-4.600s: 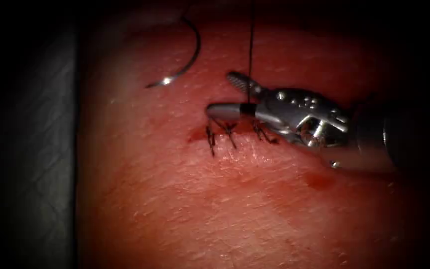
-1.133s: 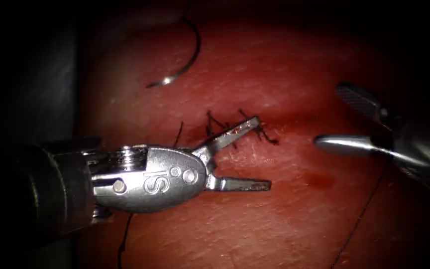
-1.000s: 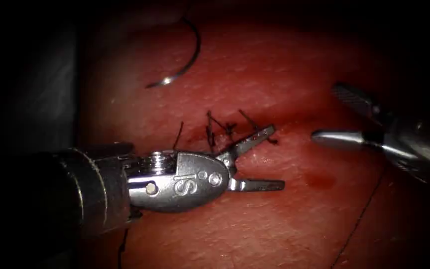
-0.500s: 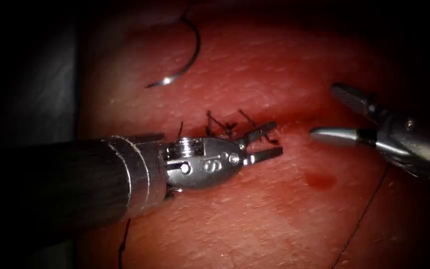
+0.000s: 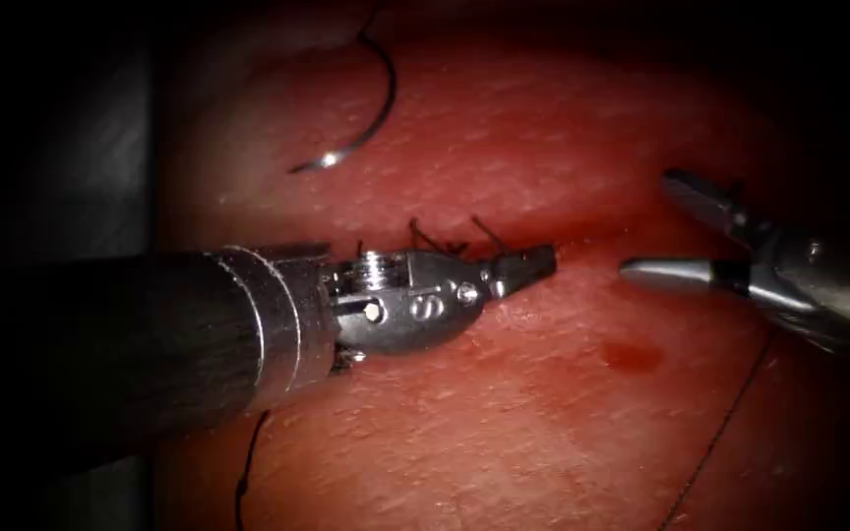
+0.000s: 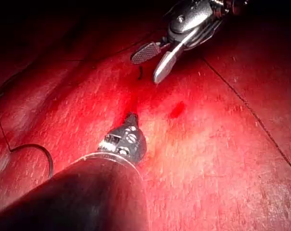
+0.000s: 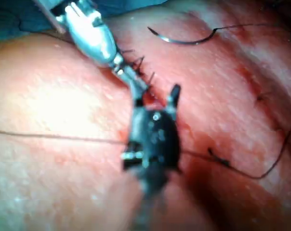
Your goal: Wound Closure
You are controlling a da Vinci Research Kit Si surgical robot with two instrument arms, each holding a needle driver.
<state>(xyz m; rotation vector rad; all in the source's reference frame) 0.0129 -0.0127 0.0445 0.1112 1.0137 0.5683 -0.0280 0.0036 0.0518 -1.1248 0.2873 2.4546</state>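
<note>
Needle (image 5: 371,103) is lying free on the tissue (image 5: 464,423), far left; left tool (image 5: 528,265) is closing at the stitches, grip unclear; right tool (image 5: 676,231) is gaping, empty. Careful closing suits.

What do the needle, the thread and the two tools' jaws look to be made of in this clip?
Needle: thin polished metal, judging by the bright glint near its tip; it lies free on the tissue, left of the cut.
Thread: fine dark matte strand; material unclear.
Left tool, shut at the stitches: dull, dark grey metal.
Right tool, open, holding nothing: bright metal.
</note>
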